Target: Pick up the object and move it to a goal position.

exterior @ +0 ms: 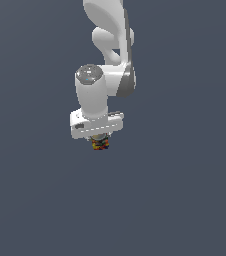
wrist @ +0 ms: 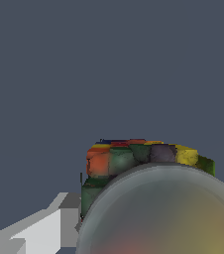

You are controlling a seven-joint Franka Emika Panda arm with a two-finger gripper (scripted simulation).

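The object, a small squat jar with a mottled red, yellow, blue and green body [exterior: 100, 144], sits directly under the white hand of my gripper [exterior: 100, 141] in the exterior view. The hand hides most of its lid and of my fingers there. In the wrist view the jar [wrist: 134, 158] is very close, and its flat grey-brown lid [wrist: 163, 213] fills the near part of the picture. One grey-white finger [wrist: 54, 225] presses against the jar's side; the other finger is out of view. The gripper looks shut on the jar.
A plain dark blue-grey surface [exterior: 185, 200] lies all around. The white arm [exterior: 110, 35] reaches in from the top of the exterior view. No other object shows.
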